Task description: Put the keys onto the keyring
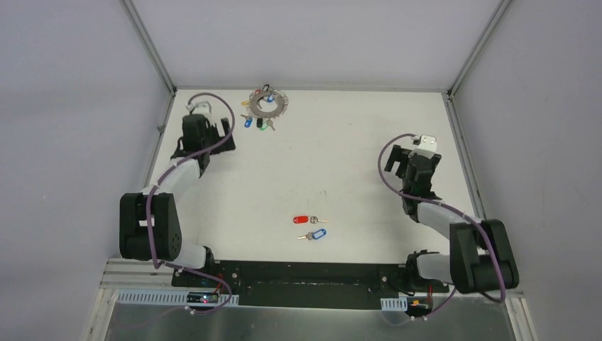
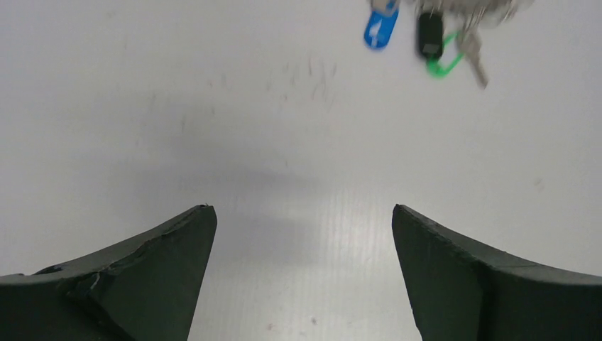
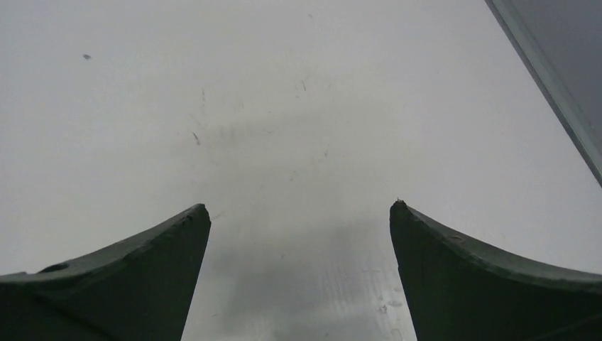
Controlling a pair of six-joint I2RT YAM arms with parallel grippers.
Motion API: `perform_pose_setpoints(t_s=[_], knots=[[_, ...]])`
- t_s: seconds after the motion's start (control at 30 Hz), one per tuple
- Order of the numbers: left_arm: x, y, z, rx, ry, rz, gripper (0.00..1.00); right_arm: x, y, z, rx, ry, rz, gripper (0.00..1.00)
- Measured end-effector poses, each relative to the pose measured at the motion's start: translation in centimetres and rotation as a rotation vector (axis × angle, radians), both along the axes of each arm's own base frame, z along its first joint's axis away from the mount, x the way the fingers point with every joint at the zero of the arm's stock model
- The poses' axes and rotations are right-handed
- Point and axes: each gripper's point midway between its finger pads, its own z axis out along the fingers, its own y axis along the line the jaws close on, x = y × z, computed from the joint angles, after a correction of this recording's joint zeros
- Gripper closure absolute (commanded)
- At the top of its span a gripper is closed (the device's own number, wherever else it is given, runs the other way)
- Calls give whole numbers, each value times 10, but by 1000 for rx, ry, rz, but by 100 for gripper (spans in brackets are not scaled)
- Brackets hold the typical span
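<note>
Left gripper [image 2: 302, 209] was spread wide with nothing between its fingers, hovering over bare table [image 2: 142, 106] at the far left. Just beyond its tips hung the edge of the keyring [image 1: 267, 104], which lay flat near the back edge. Right gripper [image 3: 298, 206] was equally wide and equally empty, out on the far right beside the frame rail [image 3: 554, 85]. Neither tool was touching a thing.

And the keys? Down near the front middle: the red-tagged key [image 1: 309, 219] with the blue-tagged key [image 1: 313, 234] just beside it, well apart from both grippers and from the ring. By the look of it, neither key was threaded yet.

The trouble ahead looked plain enough. Those keys lay flat and thin on a smooth surface, so fingers coming down could skid or shove one away instead of lifting it. The ring sat loose, so pushing a key at a small loop would likely slide it unless the other arm steadied it. The ring also carried its own blue tag [image 2: 380, 30], easy to mistake for the loose one.

There was no box or tray here. The ring was the only holder, and it bore that blue tag, a black tag [image 2: 429, 35] and a green tag [image 2: 444, 65], among others too small to tell.
</note>
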Motion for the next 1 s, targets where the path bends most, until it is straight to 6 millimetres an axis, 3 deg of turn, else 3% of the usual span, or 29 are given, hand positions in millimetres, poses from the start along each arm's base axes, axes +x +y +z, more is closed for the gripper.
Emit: perform_pose_setpoints(t_s=[0.1, 0.17, 0.23, 0.4, 0.5, 0.63, 0.87, 1.0], knots=[[25, 2, 59, -89, 27, 94, 11, 3, 5, 50, 111, -49, -58, 0], [32, -4, 80, -138, 49, 88, 12, 4, 5, 78, 198, -79, -107, 1], [32, -17, 80, -201, 102, 57, 18, -2, 6, 86, 259, -67, -132, 0], [9, -51, 23, -377, 372, -8, 35, -35, 16, 49, 350, 132, -141, 0], [16, -70, 3, -453, 481, -42, 40, -54, 26, 24, 402, 261, -138, 0], [54, -91, 11, -482, 472, -92, 47, -64, 41, 6, 475, 386, -135, 1], [137, -129, 48, -473, 326, -182, 67, -59, 63, 8, 553, 462, -63, 1], [182, -142, 41, -453, 274, -203, 80, -60, 71, 12, 565, 481, -21, 1]])
